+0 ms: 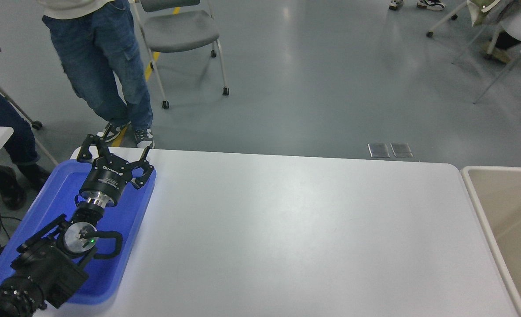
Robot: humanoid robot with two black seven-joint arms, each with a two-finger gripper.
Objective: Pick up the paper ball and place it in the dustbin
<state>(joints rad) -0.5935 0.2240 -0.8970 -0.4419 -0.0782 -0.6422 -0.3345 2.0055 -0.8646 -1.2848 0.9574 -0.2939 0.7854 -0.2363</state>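
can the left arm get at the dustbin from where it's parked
Probably not. The left gripper hangs over the blue tray at the table's far-left end, while the dustbin sits off the opposite end, the whole table between them.

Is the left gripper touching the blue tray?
Cannot tell. In the head view the left gripper sits over the blue tray's far end, but the top-down angle shows neither contact nor a gap.

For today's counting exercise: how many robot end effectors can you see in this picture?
1. The left end effector sits at the lower left, over the blue tray, fingers spread open. The right arm is out of view, so a second one may exist unseen.
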